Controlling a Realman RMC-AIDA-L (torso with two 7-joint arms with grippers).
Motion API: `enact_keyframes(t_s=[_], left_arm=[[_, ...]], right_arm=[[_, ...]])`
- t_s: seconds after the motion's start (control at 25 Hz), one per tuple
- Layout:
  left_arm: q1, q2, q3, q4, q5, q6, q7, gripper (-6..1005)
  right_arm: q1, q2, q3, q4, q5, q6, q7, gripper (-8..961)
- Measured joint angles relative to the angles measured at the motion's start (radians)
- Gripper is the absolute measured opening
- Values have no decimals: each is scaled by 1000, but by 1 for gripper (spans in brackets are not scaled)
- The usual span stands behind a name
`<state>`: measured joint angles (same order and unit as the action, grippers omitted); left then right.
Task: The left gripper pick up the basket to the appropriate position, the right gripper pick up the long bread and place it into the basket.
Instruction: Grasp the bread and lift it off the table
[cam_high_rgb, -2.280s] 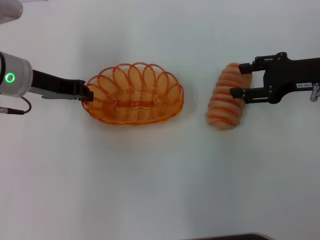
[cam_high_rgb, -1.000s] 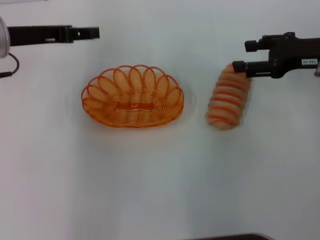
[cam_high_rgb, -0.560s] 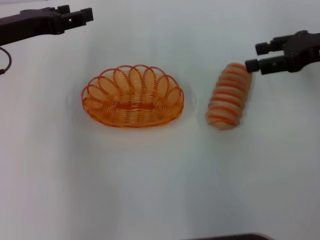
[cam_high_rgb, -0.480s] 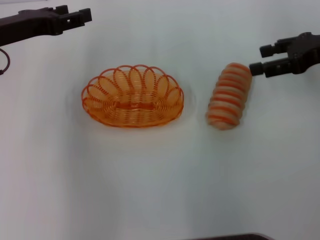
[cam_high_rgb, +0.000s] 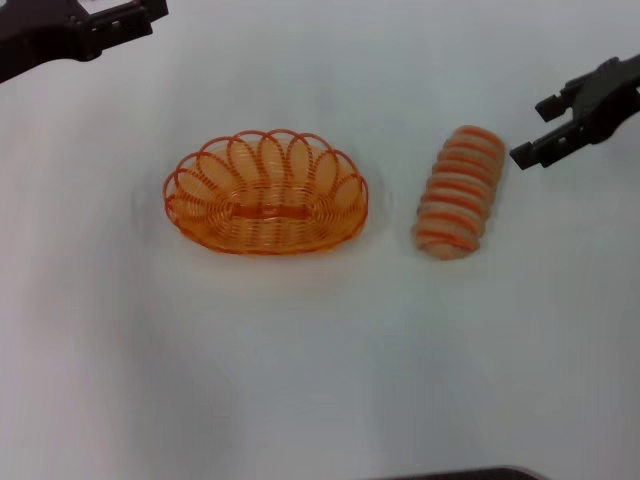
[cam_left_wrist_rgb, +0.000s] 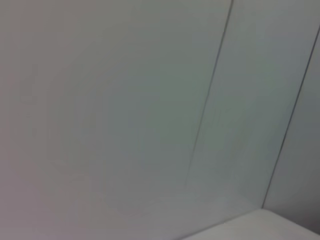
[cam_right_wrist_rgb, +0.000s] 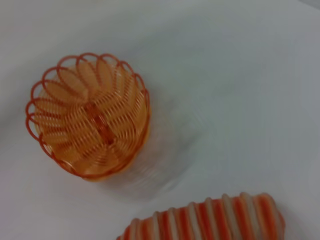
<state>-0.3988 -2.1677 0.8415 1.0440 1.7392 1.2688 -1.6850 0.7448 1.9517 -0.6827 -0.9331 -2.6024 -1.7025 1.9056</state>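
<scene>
The orange wire basket (cam_high_rgb: 266, 200) sits empty on the white table, left of centre; the right wrist view shows it as well, basket (cam_right_wrist_rgb: 90, 120). The long bread (cam_high_rgb: 460, 192), pale tan with orange stripes, lies on the table to the right of the basket, apart from it, and appears as bread (cam_right_wrist_rgb: 210, 221) in the right wrist view. My right gripper (cam_high_rgb: 535, 130) hovers open just right of the bread's far end, holding nothing. My left gripper (cam_high_rgb: 140, 14) is at the far left corner, well away from the basket. The left wrist view shows neither object.
The white table (cam_high_rgb: 320, 360) stretches bare in front of the basket and bread. A dark edge (cam_high_rgb: 460, 473) shows at the near side. The left wrist view holds only a pale panelled surface (cam_left_wrist_rgb: 125, 110) with thin seams.
The left gripper let go of the basket's left rim and drew back to the far left corner. The right gripper left the bread and pulled off to the right. Basket and bread stayed put.
</scene>
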Motion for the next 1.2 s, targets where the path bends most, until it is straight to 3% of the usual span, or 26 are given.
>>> enact_keyframes(t_s=[0.44, 0.6, 1.04, 1.2], left_arm=[[17, 1, -46, -115, -108, 90, 211, 920], [24, 4, -101, -163, -133, 154, 295, 919], [81, 7, -162, -160, -114, 198, 308, 915], [84, 3, -165, -167, -114, 195, 311, 913]], right_arm=[[149, 50, -132, -1, -197, -3, 97, 956], [162, 61, -198, 4, -206, 24, 130, 956], [174, 123, -309, 12, -236, 76, 193, 956], [175, 133, -347, 39, -253, 109, 216, 955]])
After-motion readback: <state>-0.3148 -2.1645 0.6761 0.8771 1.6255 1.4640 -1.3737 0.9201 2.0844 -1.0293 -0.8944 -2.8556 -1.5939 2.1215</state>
